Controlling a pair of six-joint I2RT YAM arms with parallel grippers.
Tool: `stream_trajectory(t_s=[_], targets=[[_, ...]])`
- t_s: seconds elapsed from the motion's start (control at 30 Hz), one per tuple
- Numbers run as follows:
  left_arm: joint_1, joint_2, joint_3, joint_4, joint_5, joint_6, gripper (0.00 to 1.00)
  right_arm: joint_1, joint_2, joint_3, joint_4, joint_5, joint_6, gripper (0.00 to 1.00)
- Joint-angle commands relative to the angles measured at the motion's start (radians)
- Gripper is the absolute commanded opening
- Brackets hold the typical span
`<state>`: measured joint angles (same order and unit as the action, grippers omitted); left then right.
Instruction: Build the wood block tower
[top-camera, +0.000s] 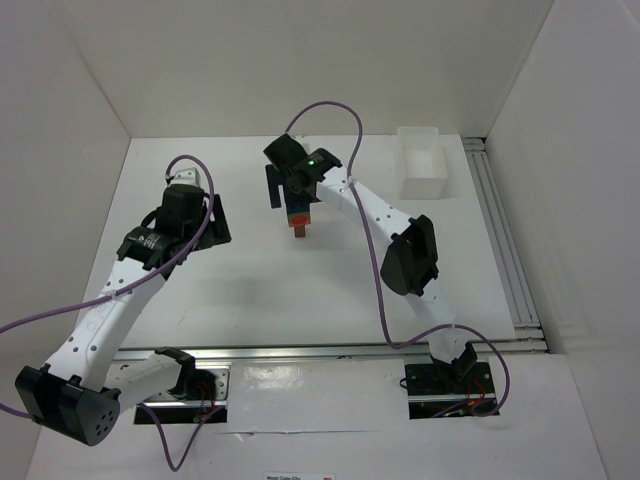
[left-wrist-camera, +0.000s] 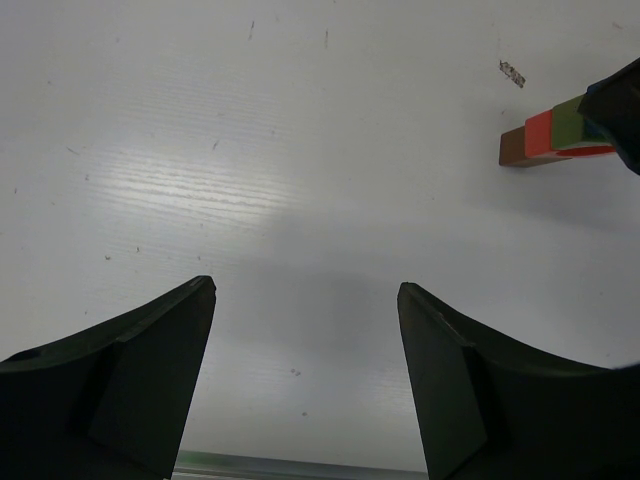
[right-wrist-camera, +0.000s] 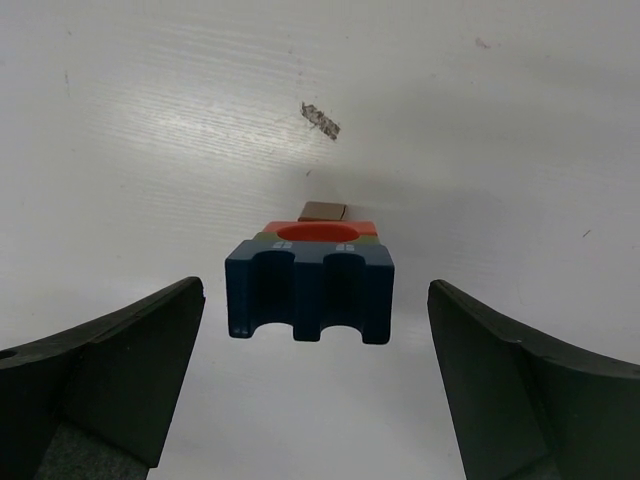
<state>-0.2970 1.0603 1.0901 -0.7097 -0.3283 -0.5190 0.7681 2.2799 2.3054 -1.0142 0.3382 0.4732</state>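
The tower (top-camera: 299, 216) stands upright near the table's middle: a brown base, then a red, a green and a blue notched wood block on top. In the right wrist view the blue block (right-wrist-camera: 309, 268) faces me from above, with red (right-wrist-camera: 318, 231) and brown (right-wrist-camera: 324, 211) edges peeking out behind it. My right gripper (right-wrist-camera: 316, 296) hangs over the stack, open, with both fingers well apart from the blue block's sides. My left gripper (left-wrist-camera: 305, 300) is open over bare table to the left. In its view the tower (left-wrist-camera: 545, 136) is at the upper right, with its top hidden behind the right gripper.
A white rectangular bin (top-camera: 421, 162) sits at the back right of the table. A metal rail (top-camera: 505, 260) runs along the right edge. A small scuff mark (right-wrist-camera: 321, 119) lies on the table just beyond the tower.
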Motion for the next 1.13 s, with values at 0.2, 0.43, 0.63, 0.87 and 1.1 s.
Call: stream_trajectory(t_s=[0.2, 0.43, 0.63, 0.87, 1.1], targets=[[0.006, -0.023, 0.005, 0.006, -0.046, 0.017, 0.86, 0.011, -0.340, -0.079, 0.167, 0.146, -0.048, 1.00], [0.015, -0.052, -0.033, -0.010, -0.037, -0.006, 0.86, -0.015, -0.744, -0.619, 0.318, 0.419, 0.086, 1.00], [0.015, -0.074, -0.024, -0.031, -0.037, -0.015, 0.86, -0.194, -1.012, -1.058, 0.301, 0.331, 0.220, 1.00], [0.015, -0.074, 0.005, -0.051, 0.003, -0.024, 0.86, -0.297, -1.109, -1.282, 0.299, 0.205, 0.242, 1.00], [0.015, -0.109, 0.037, -0.088, 0.023, -0.033, 0.86, -0.308, -1.143, -1.305, 0.276, 0.205, 0.199, 1.00]])
